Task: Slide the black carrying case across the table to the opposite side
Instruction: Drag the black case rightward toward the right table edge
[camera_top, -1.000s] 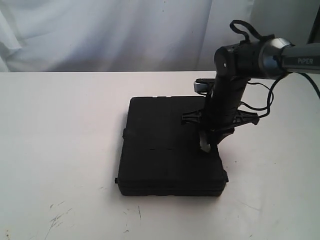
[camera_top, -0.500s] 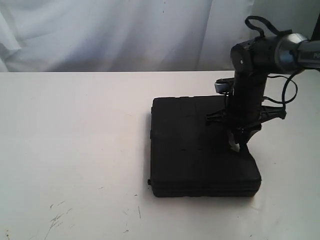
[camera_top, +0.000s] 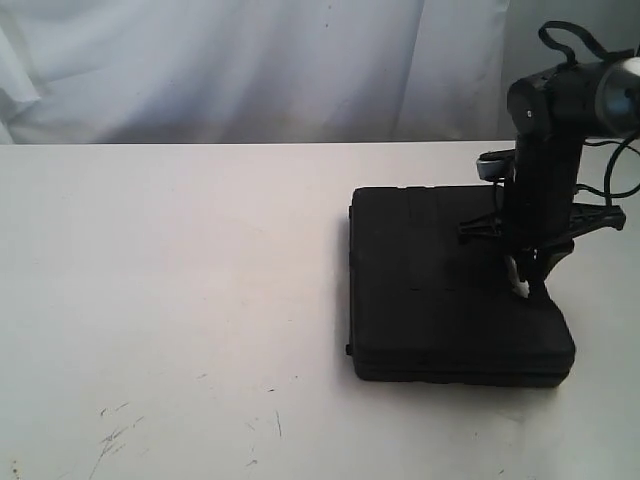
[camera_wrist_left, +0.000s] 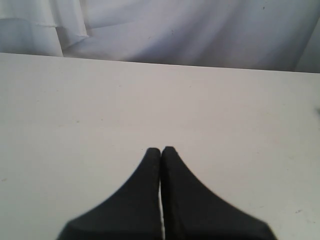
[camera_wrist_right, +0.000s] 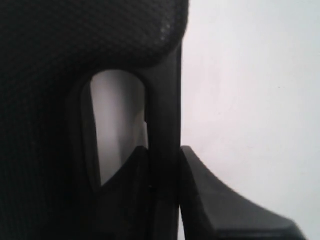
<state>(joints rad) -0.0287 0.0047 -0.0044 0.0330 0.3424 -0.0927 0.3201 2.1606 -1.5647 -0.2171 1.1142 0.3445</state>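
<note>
The black carrying case (camera_top: 440, 280) lies flat on the white table (camera_top: 180, 280), right of the middle in the exterior view. My right gripper (camera_top: 528, 285) points straight down at the case's right edge. In the right wrist view its two fingers are closed on the case's handle bar (camera_wrist_right: 165, 115), with the textured case body (camera_wrist_right: 50, 75) beside it and the right gripper (camera_wrist_right: 165, 155) pinching the bar. My left gripper (camera_wrist_left: 161, 150) is shut with nothing in it, over bare table (camera_wrist_left: 100, 100). It does not show in the exterior view.
A white curtain (camera_top: 250, 70) hangs behind the table's far edge. Dark scuff marks (camera_top: 115, 435) sit on the tabletop near the front left. The case's right end lies close to the right edge of the exterior view.
The case has slid to the right across the table, drawn along by my right gripper, which moved right with it. The left gripper shows no change.
</note>
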